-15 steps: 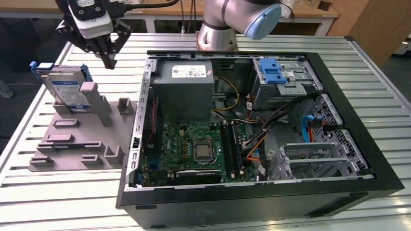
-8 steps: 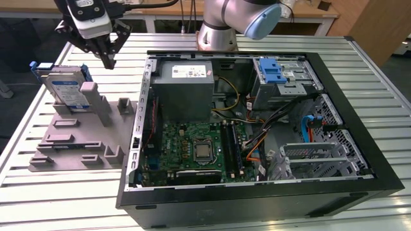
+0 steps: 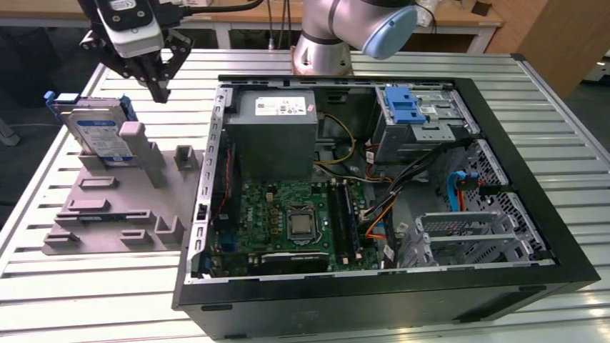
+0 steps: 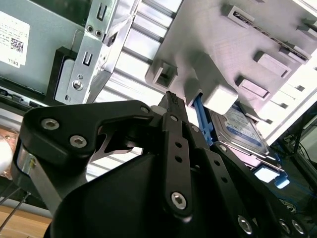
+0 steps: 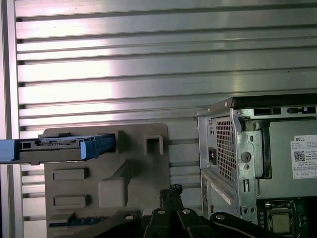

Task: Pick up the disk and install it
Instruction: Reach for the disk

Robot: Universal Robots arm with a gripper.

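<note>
The step in hand looks like the reach for the disk [image 3: 98, 132], which stands on edge in a slot at the far end of the grey fixture [image 3: 114, 207], seen from the exterior view. Its labelled face is turned toward the camera and the blue carrier frames its upper edge. In the first wrist view the disk [image 5: 59, 147] shows edge-on as a thin blue-and-grey bar. In the second wrist view its label [image 4: 242, 129] shows past the fixture's blocks [image 4: 213, 49].

To do this step well, I judge that the fingers have to spread before they descend, straddle the disk's thin edge squarely with one pad on each flat face, and draw it straight up out of the slot so it does not bind.

The gripper [image 3: 160, 91] hangs above the slatted table [image 3: 96, 300], with the disk at about eight o'clock from its tip in the exterior view and apart from it. Its two fingers meet at the tip in both wrist views [image 4: 171, 99] [image 5: 172, 191]. They are closed, hold nothing and touch nothing.

The open computer case [image 3: 381, 300] lies at three o'clock from the fixture, just beside it.
</note>
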